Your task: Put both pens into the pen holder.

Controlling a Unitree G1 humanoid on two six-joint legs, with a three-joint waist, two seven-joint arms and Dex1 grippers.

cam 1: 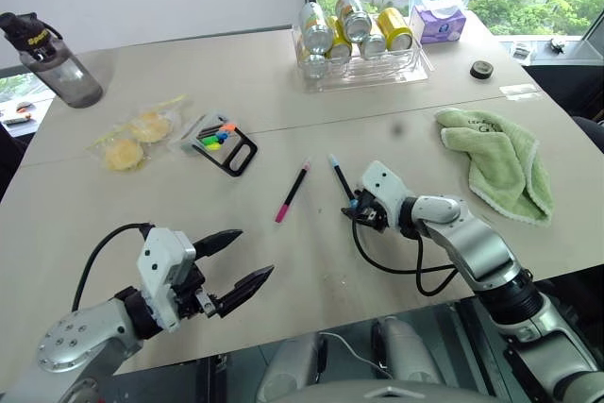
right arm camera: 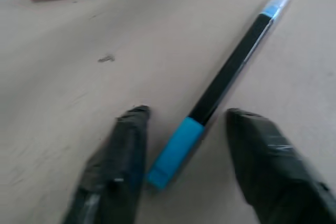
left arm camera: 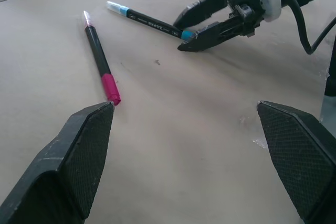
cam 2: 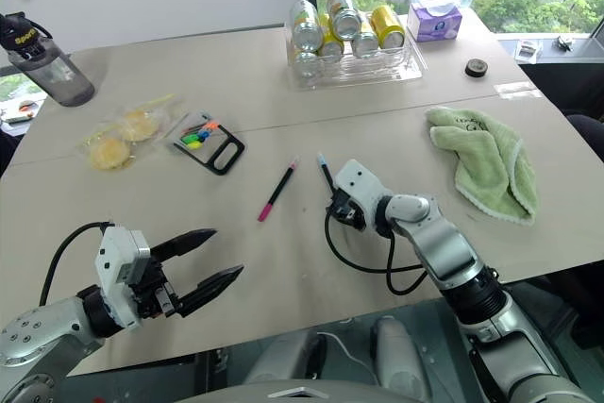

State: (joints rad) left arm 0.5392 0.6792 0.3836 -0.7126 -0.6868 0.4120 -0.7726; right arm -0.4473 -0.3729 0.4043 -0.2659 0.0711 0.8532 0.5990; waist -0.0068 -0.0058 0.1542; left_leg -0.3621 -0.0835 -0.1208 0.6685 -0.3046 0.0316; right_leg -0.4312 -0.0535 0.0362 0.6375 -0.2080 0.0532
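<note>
The light-blue-ended pen (cam 1: pixel 338 176) lies on the table near its middle, and the pink-ended pen (cam 1: pixel 293 192) lies just to its left. My right gripper (cam 1: pixel 354 207) is down at the blue pen's near end. Its fingers straddle the blue cap (right arm camera: pixel 170 156), narrowed but open, with a gap beside the pen. My left gripper (cam 1: pixel 253 254) hovers wide open near the table's front edge, holding nothing, short of the pink pen (left arm camera: pixel 98 59). The pen holder (cam 1: pixel 225 142), black-framed with coloured marker tips, sits further back to the left of both pens.
A clear tray of cans (cam 1: pixel 359 40) and a tissue pack (cam 1: pixel 439 21) stand at the back. A green cloth (cam 1: pixel 500 162) lies at the right, a bag of yellow snacks (cam 1: pixel 132 134) and a water bottle (cam 1: pixel 57 63) at the left. A black cable (cam 1: pixel 396 269) loops behind my right wrist.
</note>
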